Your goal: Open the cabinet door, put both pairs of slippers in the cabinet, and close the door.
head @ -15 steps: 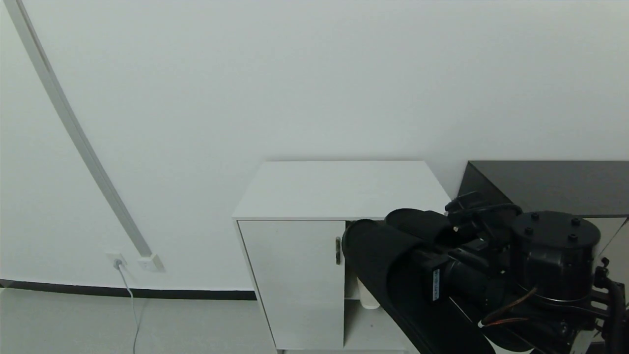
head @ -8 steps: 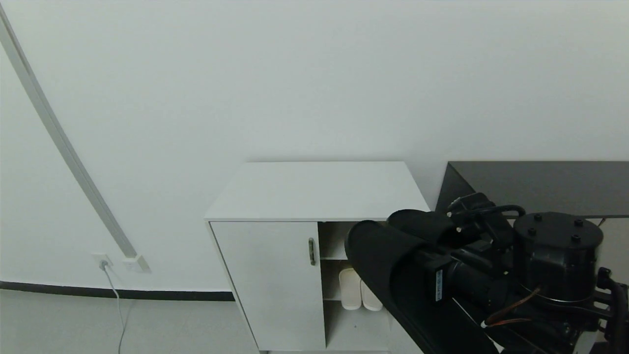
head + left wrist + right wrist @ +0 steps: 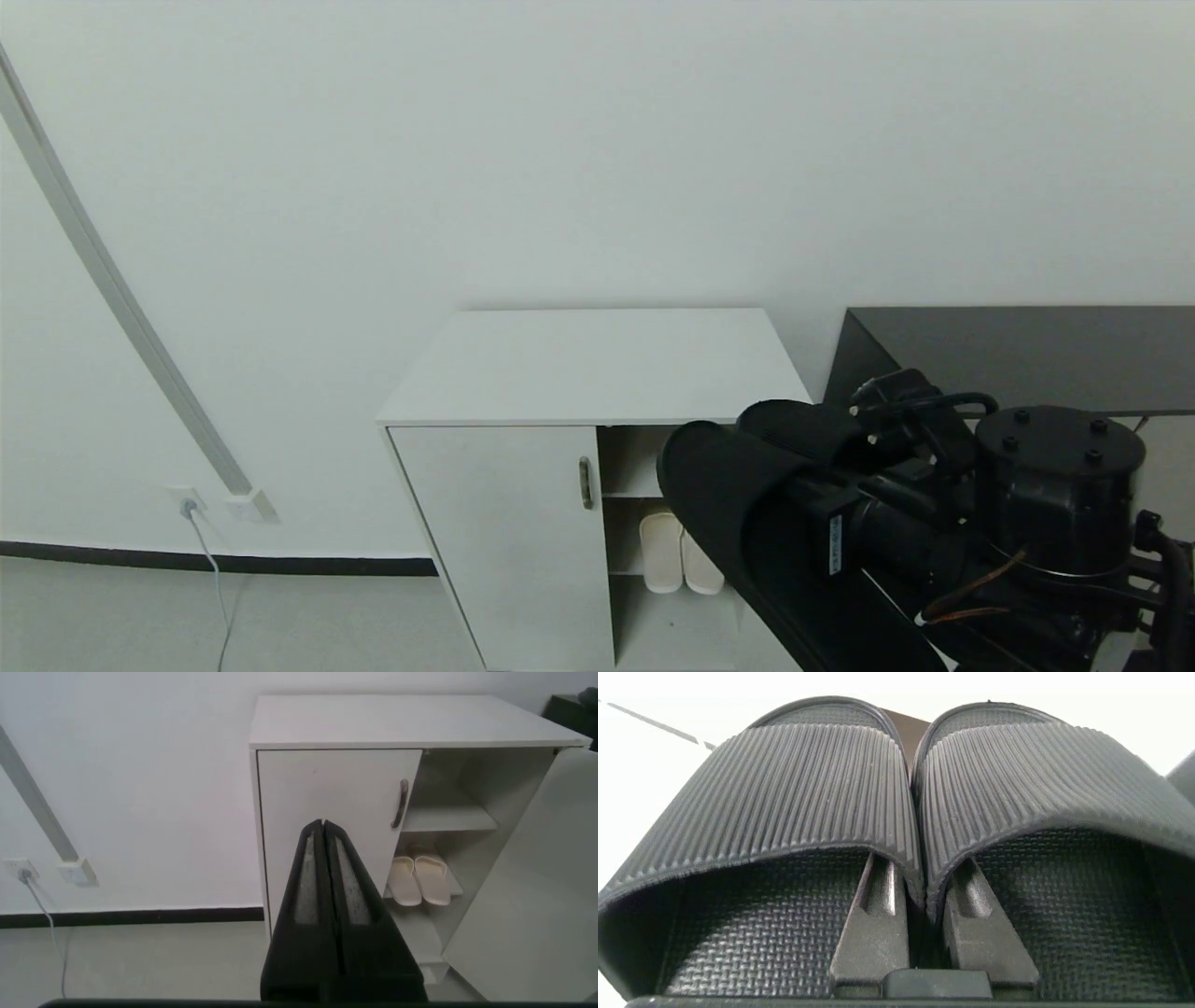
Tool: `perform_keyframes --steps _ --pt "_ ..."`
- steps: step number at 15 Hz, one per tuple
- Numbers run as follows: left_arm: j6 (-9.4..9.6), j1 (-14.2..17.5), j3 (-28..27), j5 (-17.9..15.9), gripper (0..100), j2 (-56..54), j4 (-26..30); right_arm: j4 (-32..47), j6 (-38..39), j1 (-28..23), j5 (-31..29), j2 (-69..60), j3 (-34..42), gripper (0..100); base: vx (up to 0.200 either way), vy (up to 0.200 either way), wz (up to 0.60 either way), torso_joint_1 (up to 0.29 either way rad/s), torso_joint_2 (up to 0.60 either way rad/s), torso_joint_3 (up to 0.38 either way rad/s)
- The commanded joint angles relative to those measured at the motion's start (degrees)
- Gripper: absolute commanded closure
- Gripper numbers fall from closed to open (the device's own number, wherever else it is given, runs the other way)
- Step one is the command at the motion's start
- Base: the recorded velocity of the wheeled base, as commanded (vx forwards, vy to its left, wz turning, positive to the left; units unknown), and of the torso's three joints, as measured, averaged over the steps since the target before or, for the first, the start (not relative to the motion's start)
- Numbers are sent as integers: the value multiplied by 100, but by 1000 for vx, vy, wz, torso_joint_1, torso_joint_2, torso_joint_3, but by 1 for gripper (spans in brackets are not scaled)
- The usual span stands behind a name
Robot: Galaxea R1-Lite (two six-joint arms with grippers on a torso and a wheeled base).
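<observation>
right gripper (image 3: 921,894): I pinch black slippers (image 3: 906,793) by inner walls | likely light, bendy, grippy | left gripper (image 3: 323,838): closed, empty

Head + L-wrist cams both face cabinet (image 3: 597,369)

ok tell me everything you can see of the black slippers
The black slippers are a rubbery-looking pair of slides with ribbed straps and cross-hatched footbeds, pressed side by side. The right gripper has its jaws under the straps, pinching the inner edges. They are held before the open right side of the white cabinet.
</observation>
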Motion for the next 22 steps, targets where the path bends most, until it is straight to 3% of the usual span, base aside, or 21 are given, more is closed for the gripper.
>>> perform_keyframes --steps 1,8,22 --pt "-2 0 1 0 100 7 0 -28 0 20 2 24 15 100 0 0 0 0 0 0" --pt "-2 9 1 0 100 7 0 -90 -79 20 19 42 76 100 0 0 0 -13 26 16" --pt "-2 0 1 0 100 7 0 -90 -79 20 28 42 94 100 0 0 0 -195 468 263"
